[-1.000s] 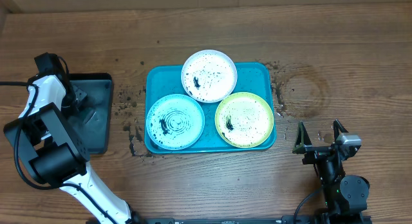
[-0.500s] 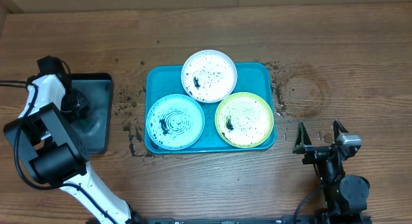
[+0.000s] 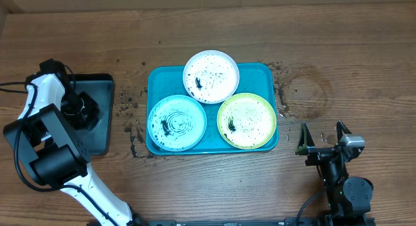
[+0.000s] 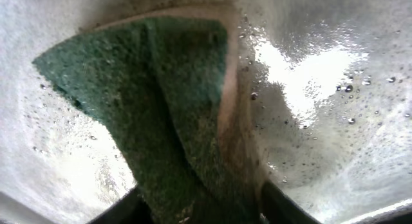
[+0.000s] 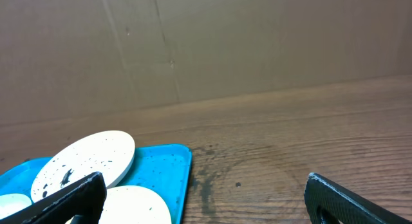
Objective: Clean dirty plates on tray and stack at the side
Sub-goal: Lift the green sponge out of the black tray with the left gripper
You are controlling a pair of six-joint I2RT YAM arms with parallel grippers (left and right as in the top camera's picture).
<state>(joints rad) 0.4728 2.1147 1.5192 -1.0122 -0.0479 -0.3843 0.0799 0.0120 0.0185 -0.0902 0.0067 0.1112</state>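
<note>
Three dirty plates lie on the teal-blue tray (image 3: 158, 77): a white-rimmed plate (image 3: 211, 76) at the back, a light teal plate (image 3: 177, 122) front left, a lime green plate (image 3: 246, 120) front right. My left gripper (image 3: 81, 109) is down in the black-rimmed grey tray (image 3: 97, 138), left of the plates, shut on a green scouring sponge (image 4: 174, 114) over the wet tray floor. My right gripper (image 3: 323, 140) is open and empty at the front right, right of the blue tray. Its wrist view shows the white plate (image 5: 87, 163) and the tray's corner (image 5: 174, 166).
Dark dirt specks and wet marks lie on the wooden table (image 3: 312, 50) around the blue tray, with a damp ring stain (image 3: 305, 93) to its right. A brown wall (image 5: 206, 44) stands behind the table.
My left gripper has moved a little toward the front and right inside the grey tray. The plates and the right arm have not moved.
</note>
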